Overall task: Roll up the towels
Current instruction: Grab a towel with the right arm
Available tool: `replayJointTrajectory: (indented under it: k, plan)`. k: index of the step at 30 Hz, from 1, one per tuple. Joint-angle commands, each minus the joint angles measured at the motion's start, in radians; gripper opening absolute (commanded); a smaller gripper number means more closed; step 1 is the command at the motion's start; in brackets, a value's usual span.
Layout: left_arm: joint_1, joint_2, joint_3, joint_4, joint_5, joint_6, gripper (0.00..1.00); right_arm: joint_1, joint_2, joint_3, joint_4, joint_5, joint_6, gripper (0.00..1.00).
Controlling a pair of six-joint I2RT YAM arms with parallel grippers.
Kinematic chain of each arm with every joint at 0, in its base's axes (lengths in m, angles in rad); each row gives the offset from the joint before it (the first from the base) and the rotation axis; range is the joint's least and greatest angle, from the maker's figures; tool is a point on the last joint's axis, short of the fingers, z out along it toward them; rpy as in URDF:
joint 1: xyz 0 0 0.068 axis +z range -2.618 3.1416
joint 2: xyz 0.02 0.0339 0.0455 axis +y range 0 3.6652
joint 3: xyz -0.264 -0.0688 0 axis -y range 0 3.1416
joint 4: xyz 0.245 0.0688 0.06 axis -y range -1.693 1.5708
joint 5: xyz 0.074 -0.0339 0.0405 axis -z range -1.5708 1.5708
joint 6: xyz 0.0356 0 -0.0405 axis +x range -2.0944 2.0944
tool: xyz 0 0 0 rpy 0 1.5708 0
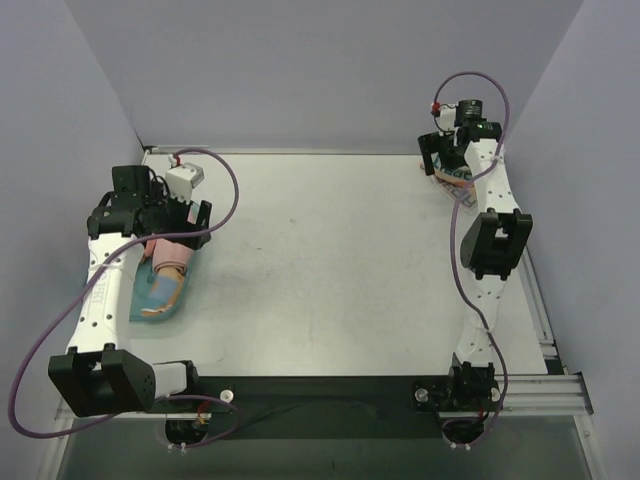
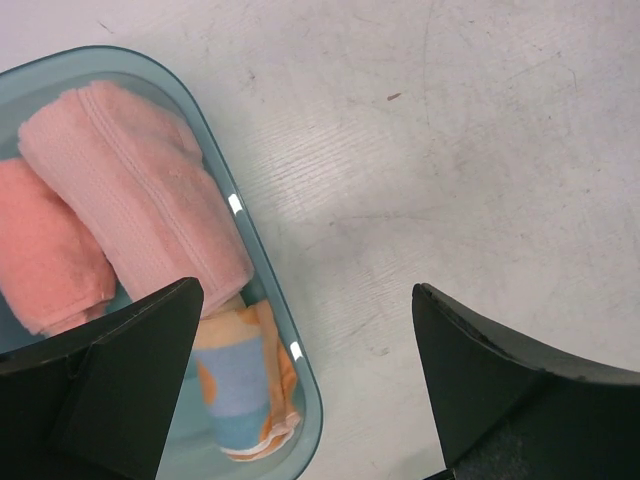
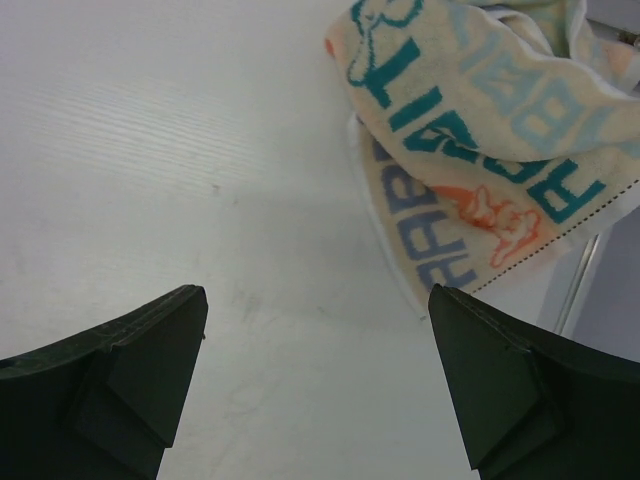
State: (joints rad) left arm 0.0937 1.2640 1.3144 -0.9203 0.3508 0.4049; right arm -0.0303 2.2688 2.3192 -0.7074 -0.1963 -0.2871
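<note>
Your left gripper (image 2: 305, 380) gapes empty over the table (image 2: 470, 150). By one finger sits the teal tray (image 2: 268, 295), holding the rolled pink towel (image 2: 140, 190), a coral roll (image 2: 45, 250) touching it, and the patterned towel (image 2: 245, 385) rolled nearest the gripper. Your right gripper (image 3: 315, 375) gapes empty too, with the RABBIT towel (image 3: 480, 150) lying rumpled and unrolled just ahead of one finger.

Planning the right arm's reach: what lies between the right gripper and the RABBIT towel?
Only bare table between right gripper and RABBIT towel, shown in the right wrist view.
</note>
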Motion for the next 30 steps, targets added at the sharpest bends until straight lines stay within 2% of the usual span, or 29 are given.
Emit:
replayJointTrajectory:
  k: [1,4,11,15,24,25,27,28,30]
  plan:
    - [-0.018,0.026,0.019,0.054,-0.012,-0.086,0.97,-0.02,0.107,0.058,-0.031,0.158,-0.148,1.0]
    - [-0.022,0.037,0.017,0.054,-0.01,-0.107,0.97,-0.029,0.159,0.062,-0.009,0.182,-0.172,0.99]
    - [-0.022,0.043,0.011,0.054,-0.015,-0.115,0.97,-0.059,0.238,0.028,0.014,0.264,-0.187,0.84]
    - [-0.022,0.058,0.006,0.054,-0.012,-0.117,0.97,-0.08,0.281,0.023,0.017,0.32,-0.207,0.79]
    - [-0.022,0.077,0.058,0.054,-0.013,-0.17,0.97,-0.095,0.311,-0.014,0.008,0.298,-0.225,0.56]
    - [-0.022,0.077,0.065,0.054,-0.012,-0.176,0.97,-0.095,0.314,-0.02,0.003,0.291,-0.228,0.45]
    - [-0.02,0.075,0.075,0.052,-0.004,-0.184,0.97,-0.094,0.321,-0.02,-0.029,0.275,-0.231,0.34]
    - [-0.022,0.072,0.083,0.049,-0.001,-0.19,0.98,-0.094,0.322,-0.02,-0.039,0.264,-0.233,0.25]
    - [-0.022,0.063,0.086,0.044,0.004,-0.199,0.97,-0.1,0.325,-0.023,-0.081,0.226,-0.228,0.18]
